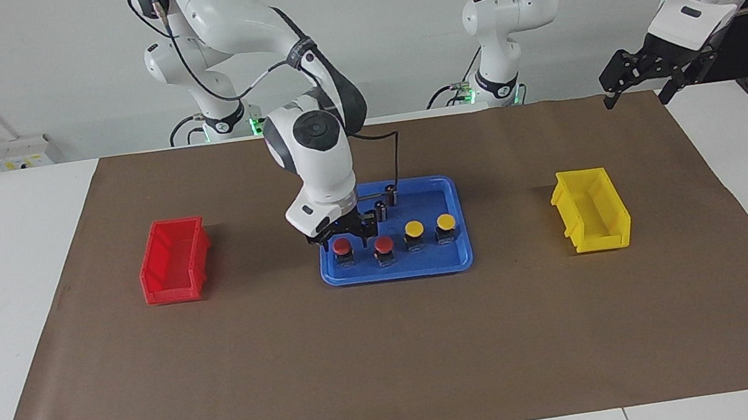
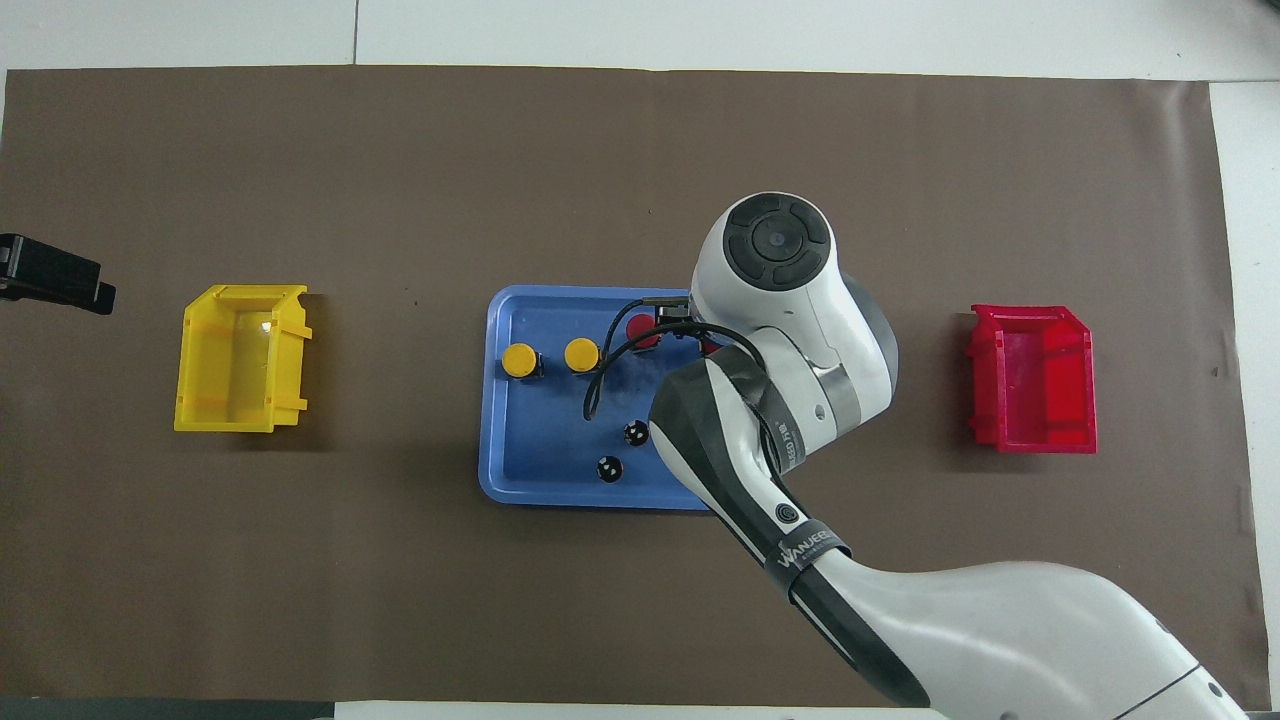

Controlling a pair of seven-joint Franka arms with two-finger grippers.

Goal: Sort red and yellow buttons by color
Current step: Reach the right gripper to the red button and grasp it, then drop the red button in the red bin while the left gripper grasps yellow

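Note:
Two red buttons [image 1: 342, 246] [image 1: 384, 245] and two yellow buttons [image 1: 413, 228] [image 1: 445, 221] stand in a row in the blue tray [image 1: 397, 272]. My right gripper [image 1: 343, 236] is low in the tray, open, its fingers on either side of the red button at the row's end toward the right arm. In the overhead view the arm hides the gripper and nearly all of that button [image 2: 712, 347]. The other red button [image 2: 640, 330] and the yellow ones [image 2: 581, 354] [image 2: 520, 360] show. My left gripper [image 1: 638, 88] waits open, raised over the table's left-arm end.
A red bin [image 1: 175, 260] stands toward the right arm's end and a yellow bin [image 1: 591, 210] toward the left arm's end, both on the brown mat. Two small dark capless cylinders [image 1: 391, 193] [image 1: 381, 210] stand in the tray, nearer to the robots than the buttons.

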